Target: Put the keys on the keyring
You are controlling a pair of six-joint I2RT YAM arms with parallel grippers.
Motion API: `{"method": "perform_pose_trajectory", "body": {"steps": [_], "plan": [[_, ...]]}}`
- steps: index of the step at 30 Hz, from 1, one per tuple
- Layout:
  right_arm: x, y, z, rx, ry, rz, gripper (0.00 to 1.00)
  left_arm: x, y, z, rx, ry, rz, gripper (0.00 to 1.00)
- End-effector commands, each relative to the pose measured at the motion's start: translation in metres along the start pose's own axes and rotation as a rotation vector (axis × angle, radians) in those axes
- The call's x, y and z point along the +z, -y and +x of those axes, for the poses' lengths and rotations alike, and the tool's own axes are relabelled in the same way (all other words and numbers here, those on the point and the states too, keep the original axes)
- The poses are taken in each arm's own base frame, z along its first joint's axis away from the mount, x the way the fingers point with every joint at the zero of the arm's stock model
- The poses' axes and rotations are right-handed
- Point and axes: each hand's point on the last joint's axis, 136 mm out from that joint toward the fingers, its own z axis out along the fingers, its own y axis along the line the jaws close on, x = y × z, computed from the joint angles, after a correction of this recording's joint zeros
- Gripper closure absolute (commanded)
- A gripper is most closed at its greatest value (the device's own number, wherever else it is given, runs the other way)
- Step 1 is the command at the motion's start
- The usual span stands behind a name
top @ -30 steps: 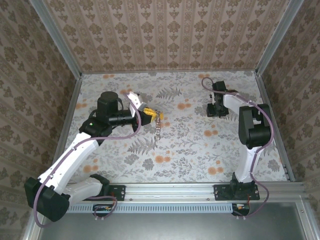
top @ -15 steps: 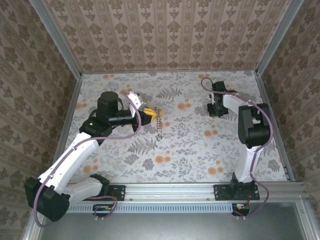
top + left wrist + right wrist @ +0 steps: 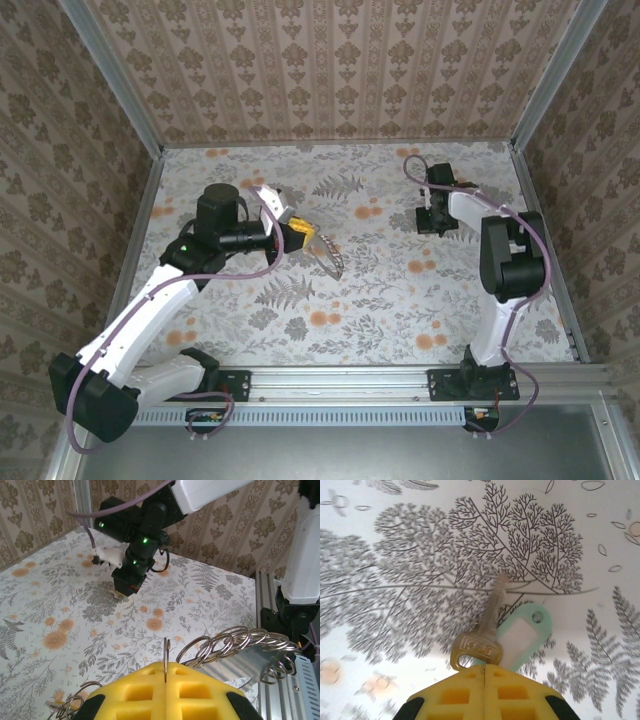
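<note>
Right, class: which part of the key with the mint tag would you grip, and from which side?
Probably the brass head of the key, its widest part, approached from the end opposite the blade. The key appears to lie flat, slim blade pointing straight away from the right gripper, which is shut at the head; the mint tag lies beside it.

Stamped characters on head of brass key (image 3: pixel 487 625), too blurred to read. Mint-green tag (image 3: pixel 525 630) beside it: white insert blank. No other legible text anywhere.
</note>
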Motion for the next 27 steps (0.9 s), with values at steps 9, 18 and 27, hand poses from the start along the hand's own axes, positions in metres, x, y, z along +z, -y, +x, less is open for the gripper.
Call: {"method": "perform_pose_trajectory", "body": {"steps": [9, 18, 27], "plan": [[-0.210, -0.134, 0.005, -0.308, 0.566, -0.579, 1.00, 0.003, -0.004, -0.012, 0.098, -0.090, -0.011, 1.00], [-0.342, -0.214, 0.057, -0.490, 0.633, -1.136, 1.00, 0.000, -0.010, -0.015, 0.181, -0.136, -0.069, 1.00], [-0.355, -0.242, 0.077, -0.618, 0.472, -1.213, 1.00, 0.006, -0.016, -0.011, 0.264, -0.186, -0.137, 1.00]]}}
